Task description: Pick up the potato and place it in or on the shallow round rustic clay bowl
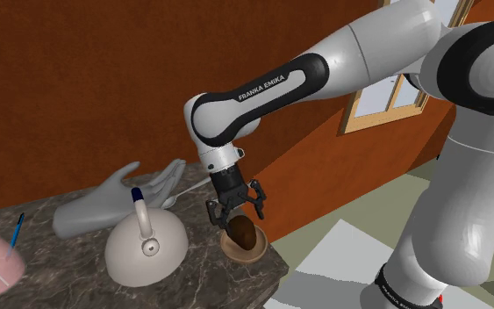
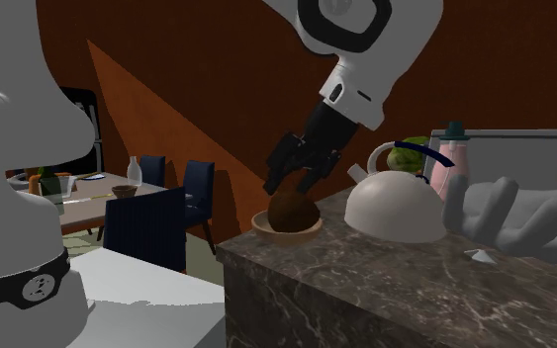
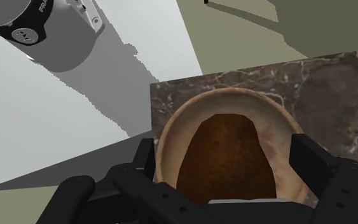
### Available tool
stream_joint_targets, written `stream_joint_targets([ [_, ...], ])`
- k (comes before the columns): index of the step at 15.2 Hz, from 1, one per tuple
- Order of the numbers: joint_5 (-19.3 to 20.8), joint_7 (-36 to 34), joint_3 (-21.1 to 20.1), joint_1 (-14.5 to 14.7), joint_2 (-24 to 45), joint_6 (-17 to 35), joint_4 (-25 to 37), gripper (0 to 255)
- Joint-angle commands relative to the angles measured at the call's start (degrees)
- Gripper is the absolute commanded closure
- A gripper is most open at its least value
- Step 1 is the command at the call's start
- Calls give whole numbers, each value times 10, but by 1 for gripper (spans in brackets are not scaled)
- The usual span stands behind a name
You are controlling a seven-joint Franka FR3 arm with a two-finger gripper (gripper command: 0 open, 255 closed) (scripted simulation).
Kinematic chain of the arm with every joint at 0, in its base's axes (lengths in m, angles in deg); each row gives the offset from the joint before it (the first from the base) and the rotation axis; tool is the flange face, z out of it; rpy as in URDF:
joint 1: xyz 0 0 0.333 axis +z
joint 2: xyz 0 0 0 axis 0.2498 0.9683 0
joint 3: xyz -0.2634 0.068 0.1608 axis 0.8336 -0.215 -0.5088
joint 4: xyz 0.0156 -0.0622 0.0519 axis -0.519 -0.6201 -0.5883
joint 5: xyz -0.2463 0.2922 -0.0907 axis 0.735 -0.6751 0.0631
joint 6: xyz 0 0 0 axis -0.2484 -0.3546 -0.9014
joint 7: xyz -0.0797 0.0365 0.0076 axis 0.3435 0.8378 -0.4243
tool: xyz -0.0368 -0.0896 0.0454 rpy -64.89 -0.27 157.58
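Legible marking: white capitals "FRANKA EMIKA" are printed along the dark forearm band (image 1: 269, 87) of the arm, reading upward toward 2 o'clock in the shoulder view. In the second exterior view, the dark base ring (image 2: 19, 284) carries a cut-off fragment ending "KA" at the edge.

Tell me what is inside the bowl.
A brown potato lies in the bowl, filling its middle. The bowl's floor beneath it is covered, so anything under it cannot be seen.
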Motion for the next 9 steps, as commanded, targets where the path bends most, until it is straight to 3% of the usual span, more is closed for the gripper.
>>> stream_joint_targets([
  [1,3,-2,2,-2,5,-18,23,0],
  [4,11,-8,5,-5,21,-70,90,0],
  [9,11,-8,5,-5,21,-70,90,0],
])
